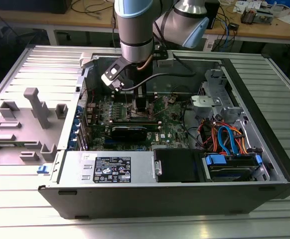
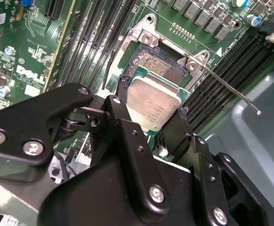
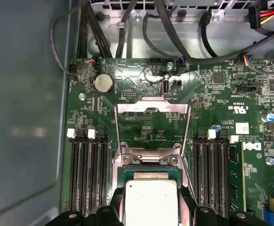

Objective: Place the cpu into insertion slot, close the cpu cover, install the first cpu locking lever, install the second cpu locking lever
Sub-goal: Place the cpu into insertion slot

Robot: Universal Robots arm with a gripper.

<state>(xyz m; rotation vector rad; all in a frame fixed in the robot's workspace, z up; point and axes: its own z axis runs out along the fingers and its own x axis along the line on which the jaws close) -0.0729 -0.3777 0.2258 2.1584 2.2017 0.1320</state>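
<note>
In both wrist views my gripper (image 2: 152, 109) (image 3: 151, 207) is shut on the cpu (image 2: 151, 96) (image 3: 151, 195), a small square chip with a dull grey top, one black finger (image 2: 120, 94) on each side. The chip hangs tilted just over the insertion slot (image 2: 159, 63), whose pin field shows beyond the chip's far edge. The cpu cover (image 3: 152, 107), a thin silvery frame with a big window, stands swung open past the socket. A thin locking lever (image 2: 231, 90) sticks out, unlatched. In the exterior view the gripper (image 1: 141, 107) is low inside the open computer case.
Long black memory slots (image 3: 87, 174) (image 3: 212, 169) flank the socket on both sides. A black card (image 1: 130, 132) lies on the green board (image 1: 172, 130). Coloured cables (image 1: 224, 139) and a drive bay fill the exterior view's right. Case walls (image 1: 150, 169) surround the board.
</note>
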